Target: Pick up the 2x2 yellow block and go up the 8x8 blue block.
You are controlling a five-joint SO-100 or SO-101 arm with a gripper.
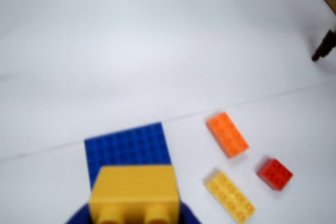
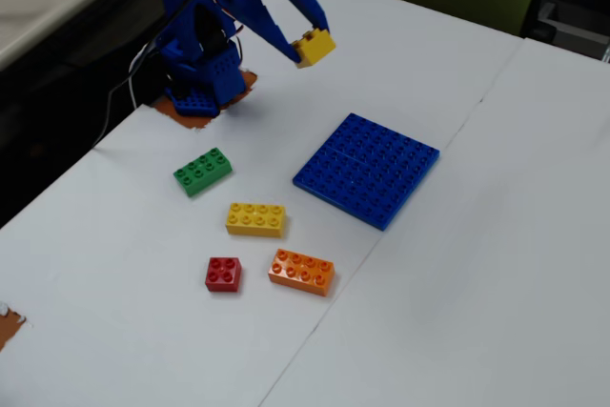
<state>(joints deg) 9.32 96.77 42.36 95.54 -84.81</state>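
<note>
— Gripper (image 2: pixel 310 45) status?
— I've got it clamped on the yellow block (image 2: pixel 315 47), held in the air near the desk's far left corner, short of the blue plate (image 2: pixel 367 169) mid-desk.
— Handling?
— Light, rigid, slick plastic, I'd say; squeeze the flat sides, not the studs.

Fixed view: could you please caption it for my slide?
Gripper holds the 2x2 yellow block raised above the table, short of the 8x8 blue block.
</note>
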